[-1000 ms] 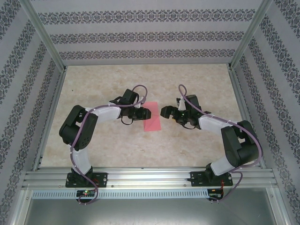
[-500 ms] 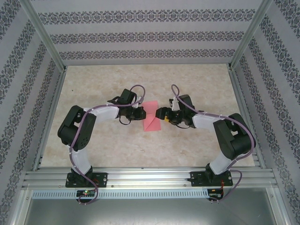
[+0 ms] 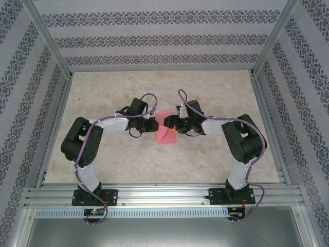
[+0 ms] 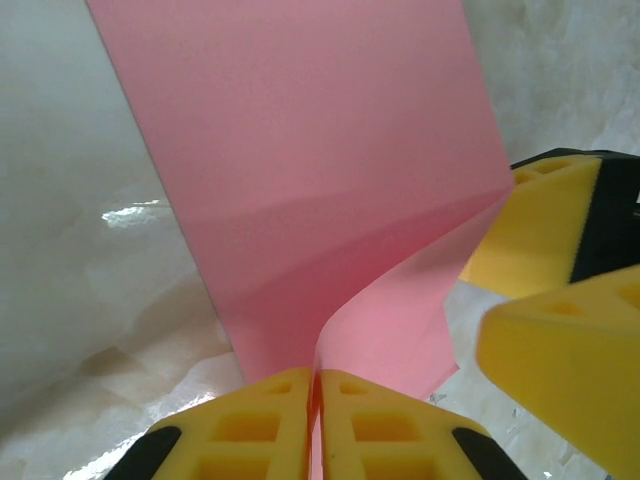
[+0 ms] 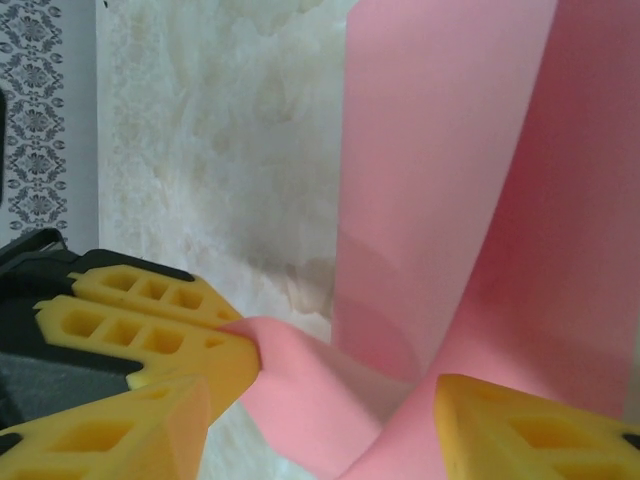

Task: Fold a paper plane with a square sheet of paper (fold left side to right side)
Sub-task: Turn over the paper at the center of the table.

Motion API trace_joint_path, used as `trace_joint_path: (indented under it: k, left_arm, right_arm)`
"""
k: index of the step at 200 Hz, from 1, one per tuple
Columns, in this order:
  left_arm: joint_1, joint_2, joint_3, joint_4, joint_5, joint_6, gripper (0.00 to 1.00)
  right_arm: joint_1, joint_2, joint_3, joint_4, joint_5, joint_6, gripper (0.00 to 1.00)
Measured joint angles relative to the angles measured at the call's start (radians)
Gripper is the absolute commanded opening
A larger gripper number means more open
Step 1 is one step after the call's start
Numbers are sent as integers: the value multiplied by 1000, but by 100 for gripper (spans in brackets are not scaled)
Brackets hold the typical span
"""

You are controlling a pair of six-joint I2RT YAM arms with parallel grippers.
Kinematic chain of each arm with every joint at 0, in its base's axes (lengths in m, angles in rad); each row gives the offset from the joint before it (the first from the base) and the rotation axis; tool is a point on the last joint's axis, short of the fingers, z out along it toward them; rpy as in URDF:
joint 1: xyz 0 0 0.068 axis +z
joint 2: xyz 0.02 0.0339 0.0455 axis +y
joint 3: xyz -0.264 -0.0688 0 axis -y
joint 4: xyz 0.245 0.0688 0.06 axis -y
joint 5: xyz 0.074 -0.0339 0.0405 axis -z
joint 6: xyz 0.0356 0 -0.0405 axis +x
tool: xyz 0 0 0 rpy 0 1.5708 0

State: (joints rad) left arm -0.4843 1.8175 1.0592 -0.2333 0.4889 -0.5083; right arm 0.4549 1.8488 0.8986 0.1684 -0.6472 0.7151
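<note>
Paper (image 3: 166,135) sitting in middle of table (image 3: 216,92), pink, between two grippers. One side lying flat, other side standing up and bending over. At raised edge, left gripper (image 4: 315,390) holding paper tight, yellow fingers (image 4: 250,420) pressing together with sheet between them. Facing it, right gripper (image 5: 320,400) gaping about half wide, one finger sitting each side of bent paper, not squeezing it. Both grippers hanging very near each other. Arms reaching in from both sides.

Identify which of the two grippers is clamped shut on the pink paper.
The left gripper: its yellow fingers press together on the paper. On the right gripper, the fingers stand apart with paper between them.
</note>
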Motion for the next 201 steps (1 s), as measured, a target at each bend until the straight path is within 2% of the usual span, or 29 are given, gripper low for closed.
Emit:
trace_joint_path:
  k: [20, 46, 106, 133, 169, 201]
  left_arm:
    - [3, 0, 0, 0, 0, 0, 17]
    - [6, 0, 0, 0, -4, 2, 34]
    - [15, -27, -27, -2, -45, 6, 57]
    - [35, -138, -117, -2, -68, -5, 72]
    - [39, -323, -240, 20, -87, -56, 99]
    - [39, -497, -340, 79, -79, -148, 100]
  right_arm:
    - [4, 27, 14, 5, -4, 4, 48]
    - [3, 39, 23, 8, -15, 14, 34]
    - [4, 39, 29, 12, -29, 20, 16]
    - [4, 39, 45, 12, -35, 16, 8]
    - [3, -6, 49, -5, -35, 1, 1]
    - [-9, -171, 45, -15, -36, -10, 0]
